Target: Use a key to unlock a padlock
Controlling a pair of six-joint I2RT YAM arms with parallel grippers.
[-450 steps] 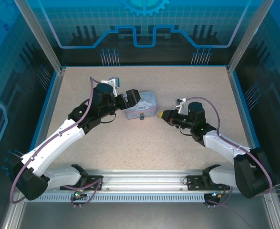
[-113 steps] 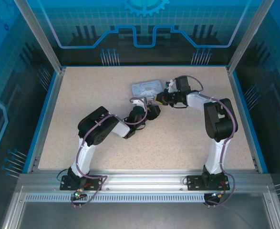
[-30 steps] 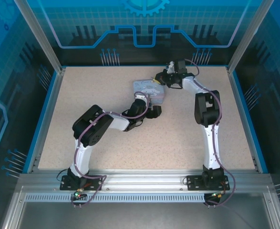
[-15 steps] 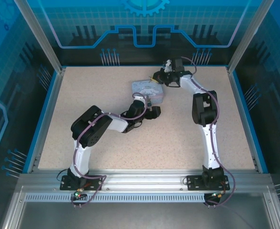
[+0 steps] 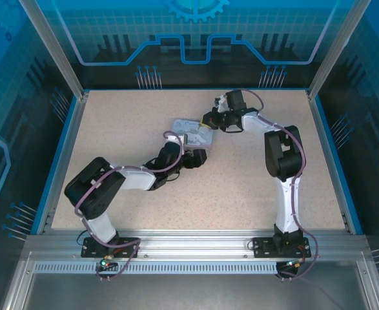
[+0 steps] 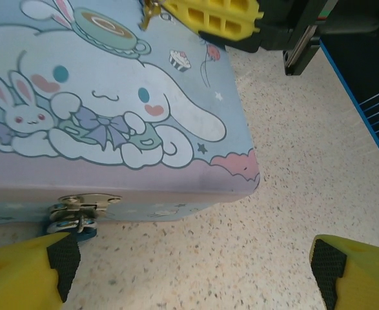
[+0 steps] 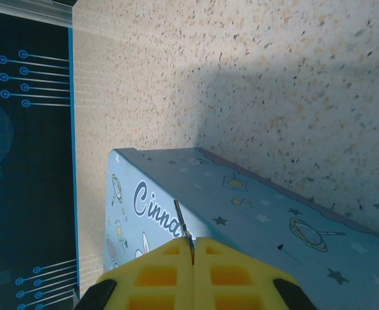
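Pinches key [image 7: 184, 231] tight in right gripper [image 7: 193, 248] over far edge of tin [image 6: 112, 97]; spreads left gripper [image 6: 189, 271] wide at near face, just beside padlock [image 6: 70, 223] on hasp [image 6: 86, 203]. Risks twisting thin key at insertion, or shoving unheld tin; likely knocks loose padlock aside too.

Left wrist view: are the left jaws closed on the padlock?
No, the left jaws stand wide apart, and the padlock hangs at the front latch of the tin, just beyond one fingertip.

Speckled table [image 5: 241, 187] w/ cartoon tin [image 5: 189, 129] atop
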